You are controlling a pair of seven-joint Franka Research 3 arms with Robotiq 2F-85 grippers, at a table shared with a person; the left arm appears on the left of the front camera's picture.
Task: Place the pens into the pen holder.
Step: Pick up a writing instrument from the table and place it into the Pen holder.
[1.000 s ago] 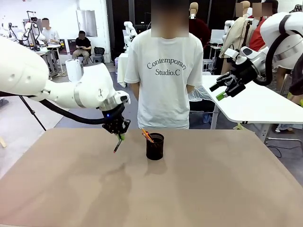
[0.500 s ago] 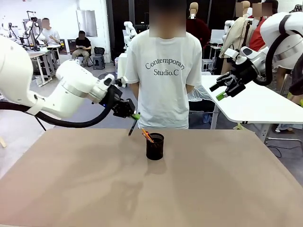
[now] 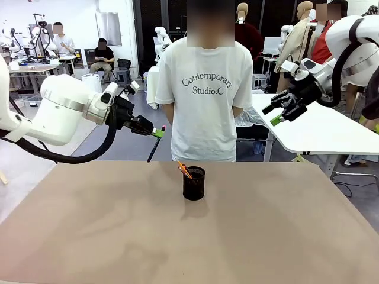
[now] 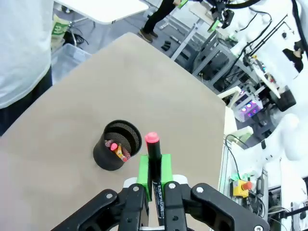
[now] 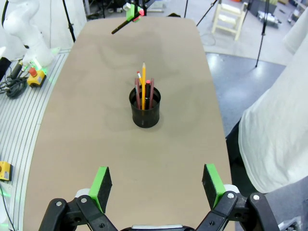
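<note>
The left gripper [image 3: 155, 132], jaws clamped on a dark pen [image 3: 152, 150], hangs above the bench [image 3: 266, 231], left of the mesh holder [image 3: 193, 182] and slightly nearer the front camera. The pen should probably be stood upright over the rim, clear of the pencil [image 5: 143, 85] inside. The right gripper [image 5: 157, 186] waits high, jaws apart; the bench is otherwise bare.

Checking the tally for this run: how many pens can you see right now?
6: one dark pen clamped in the shut left gripper above the table, and five standing in the holder, a yellow pencil, two dark red ones, a black one with a pink-red end and a thin one with a red tip. More may hide inside.
</note>
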